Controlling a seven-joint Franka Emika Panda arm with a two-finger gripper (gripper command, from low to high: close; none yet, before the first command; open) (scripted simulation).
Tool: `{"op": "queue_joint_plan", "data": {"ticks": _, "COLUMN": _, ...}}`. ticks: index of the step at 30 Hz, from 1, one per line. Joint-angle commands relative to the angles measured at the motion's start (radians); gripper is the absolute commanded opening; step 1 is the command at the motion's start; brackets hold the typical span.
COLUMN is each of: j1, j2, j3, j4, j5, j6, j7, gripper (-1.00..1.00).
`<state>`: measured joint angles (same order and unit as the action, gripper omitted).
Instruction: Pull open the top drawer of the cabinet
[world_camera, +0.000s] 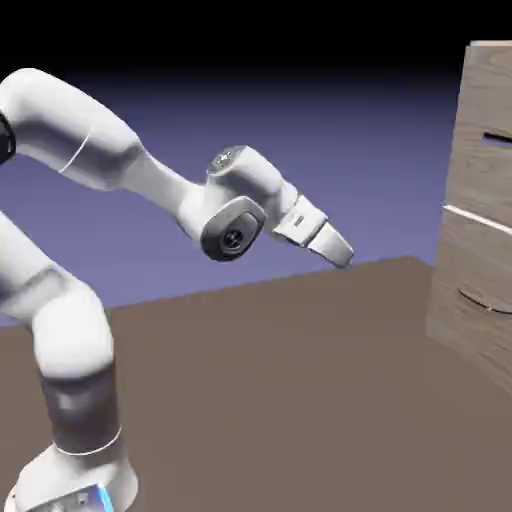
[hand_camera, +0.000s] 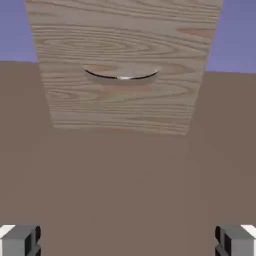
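Observation:
The cabinet (world_camera: 480, 210) of pale wood grain stands at the right edge of the exterior view. Its top drawer (world_camera: 488, 110) is the upper front, above a thin light seam, with a dark bar handle (world_camera: 497, 140) partly cut off by the frame edge. My gripper (world_camera: 343, 252) hangs in mid-air well to the left of the cabinet, tilted down toward it, touching nothing. In the hand view the cabinet (hand_camera: 122, 50) shows only its lower front with the curved handle (hand_camera: 121, 76). The gripper (hand_camera: 128, 242) is open, with each fingertip (hand_camera: 20, 241) at a bottom corner and only table between them.
The brown table (world_camera: 300, 400) stretches between the arm's base and the cabinet. The lower drawer front (world_camera: 475, 300) with its curved handle sits under the seam.

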<state>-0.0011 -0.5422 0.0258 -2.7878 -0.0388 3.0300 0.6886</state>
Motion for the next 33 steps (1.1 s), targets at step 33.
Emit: {"op": "queue_joint_plan", "data": {"ticks": 33, "j1": -0.36, "j2": 0.761, "j3": 0.706, "j4": 0.609, "j5": -1.062, "j6": -0.191, "j7": -1.435, "gripper": 0.0}}
